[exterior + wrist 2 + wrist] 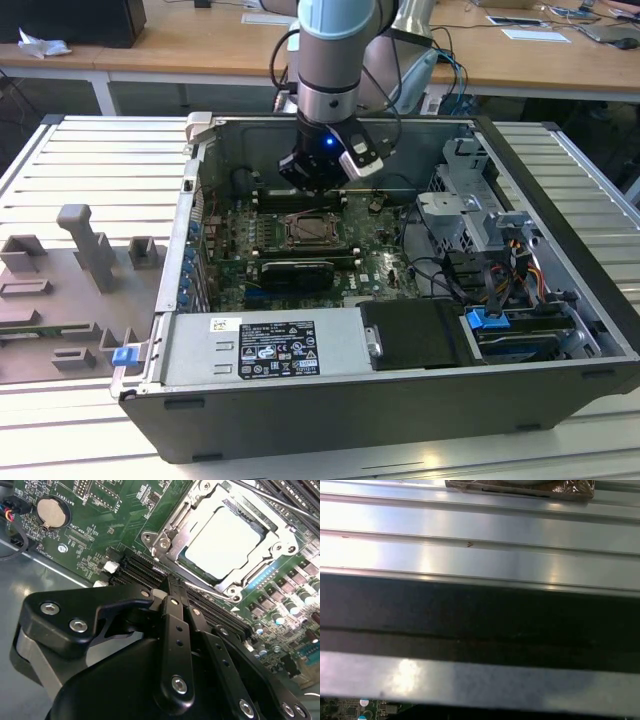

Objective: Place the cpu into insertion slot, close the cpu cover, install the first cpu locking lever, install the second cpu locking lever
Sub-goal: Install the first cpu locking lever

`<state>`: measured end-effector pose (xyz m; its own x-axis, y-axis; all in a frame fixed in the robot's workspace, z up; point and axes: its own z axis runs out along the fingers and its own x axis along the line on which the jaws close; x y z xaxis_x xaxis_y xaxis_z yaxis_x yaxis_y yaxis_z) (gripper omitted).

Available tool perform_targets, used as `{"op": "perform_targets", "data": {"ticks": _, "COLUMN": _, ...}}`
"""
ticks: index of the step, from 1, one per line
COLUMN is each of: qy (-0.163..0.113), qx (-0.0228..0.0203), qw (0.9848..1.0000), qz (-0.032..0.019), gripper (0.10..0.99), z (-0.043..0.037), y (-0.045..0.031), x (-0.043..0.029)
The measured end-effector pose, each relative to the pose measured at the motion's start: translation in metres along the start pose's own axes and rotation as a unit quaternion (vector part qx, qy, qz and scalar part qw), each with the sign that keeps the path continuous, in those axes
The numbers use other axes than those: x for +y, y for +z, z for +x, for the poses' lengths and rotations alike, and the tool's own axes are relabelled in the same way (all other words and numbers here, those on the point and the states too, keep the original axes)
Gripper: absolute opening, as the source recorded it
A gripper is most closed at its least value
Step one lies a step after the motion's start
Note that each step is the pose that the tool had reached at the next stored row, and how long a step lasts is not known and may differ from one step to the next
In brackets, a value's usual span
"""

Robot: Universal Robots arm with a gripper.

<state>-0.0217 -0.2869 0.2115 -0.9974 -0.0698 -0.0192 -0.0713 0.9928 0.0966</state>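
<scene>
I am holding my pincer (172,587) clenched on nothing, just beyond the insertion slot (316,244) where the cpu (222,542) is sitting; light, stiff, fragile, probably best gripped by its edges.

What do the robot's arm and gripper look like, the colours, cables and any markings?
The arm is a silver-grey cylinder with a pale blue band on top. Black cables loop alongside it. Its black wrist carries a small blue light and a white-and-grey block. In the second wrist view the gripper is black, built of jointed bars studded with silver screws.
</scene>
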Motion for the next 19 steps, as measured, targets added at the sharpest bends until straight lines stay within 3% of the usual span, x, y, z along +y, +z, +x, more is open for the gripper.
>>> {"op": "perform_targets", "data": {"ticks": 19, "qy": 0.0, "qx": 0.0, "qw": 1.0, "qz": 0.0009, "gripper": 0.106, "z": -0.0017, "y": 0.0086, "x": -0.001}}
